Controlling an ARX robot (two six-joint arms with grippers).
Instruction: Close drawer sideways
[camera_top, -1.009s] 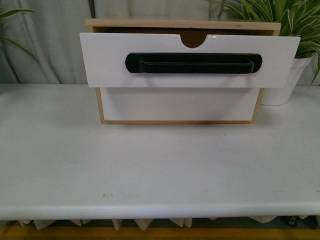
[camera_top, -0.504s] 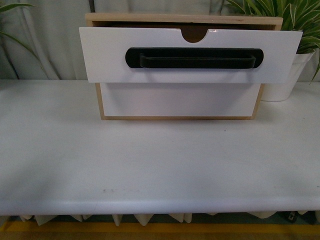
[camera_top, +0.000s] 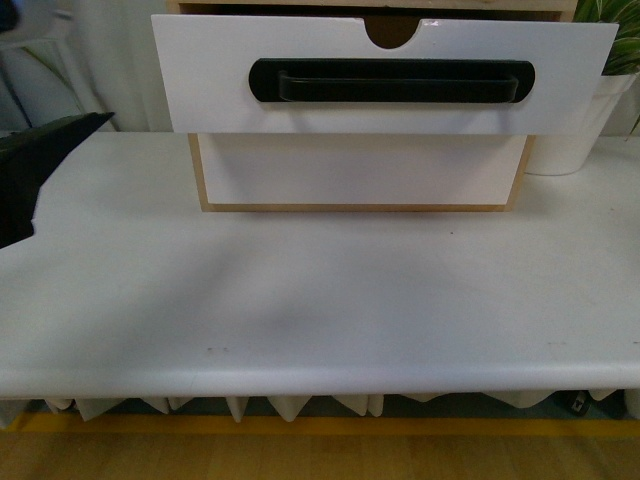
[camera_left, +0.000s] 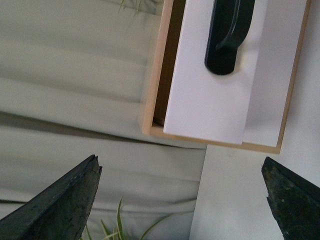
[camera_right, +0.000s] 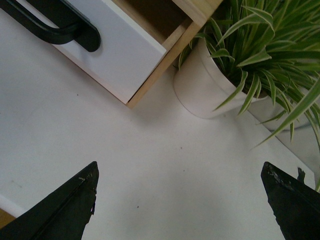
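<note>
- Left gripper (camera_left: 180, 164): jaws spread wide, nothing btwn them. Its dark, pointed fingers (camera_left: 65, 200) hang in the air facing the drawer's left end w/o touching it.
- In the front view it's just a black wedge at the left edge, over the table (camera_top: 320, 300), well apart from the cabinet (camera_top: 350, 208).
- Right gripper (camera_right: 179, 170): also wide open and empty. It hovers over bare tabletop near the cabinet's right corner and the pot (camera_right: 200, 85).
- Drawer (camera_top: 220, 85): top slot, pulled out twd the robot, so its front overhangs the plain white front (camera_top: 360, 170) below.
- The drawer front is flat glossy white w/ a semicircle notch (camera_top: 392, 30) in the top edge.
- Handle (camera_top: 390, 80) is a long black oval bar, smooth.
- Cabinet is light raw-looking wood. Table is matte white w/ a rounded front edge.
- Pot is round and white, just right of the cabinet, w/ striped green leaves (camera_right: 260, 45).
- Vs 0.5 s ago: the drawer sits higher in the front view and the cabinet top is cropped off. The black wedge at left is new. Drawer looks abt as far out as before.
</note>
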